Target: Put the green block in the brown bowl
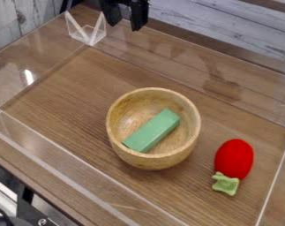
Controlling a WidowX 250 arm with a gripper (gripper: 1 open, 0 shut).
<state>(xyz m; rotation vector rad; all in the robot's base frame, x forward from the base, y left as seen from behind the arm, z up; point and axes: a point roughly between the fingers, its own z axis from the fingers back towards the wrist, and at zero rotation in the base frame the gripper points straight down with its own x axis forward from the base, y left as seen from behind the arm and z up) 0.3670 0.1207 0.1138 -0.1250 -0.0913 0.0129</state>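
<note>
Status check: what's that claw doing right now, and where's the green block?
Gripper open, empty, up at the far edge. Green block lying in the brown bowl. Red strawberry toy beside the bowl, not blocking.

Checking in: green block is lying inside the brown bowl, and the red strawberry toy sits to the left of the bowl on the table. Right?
Not quite. The green block does lie inside the brown bowl, but the red strawberry toy sits to the bowl's right, as the camera view shows.
</note>
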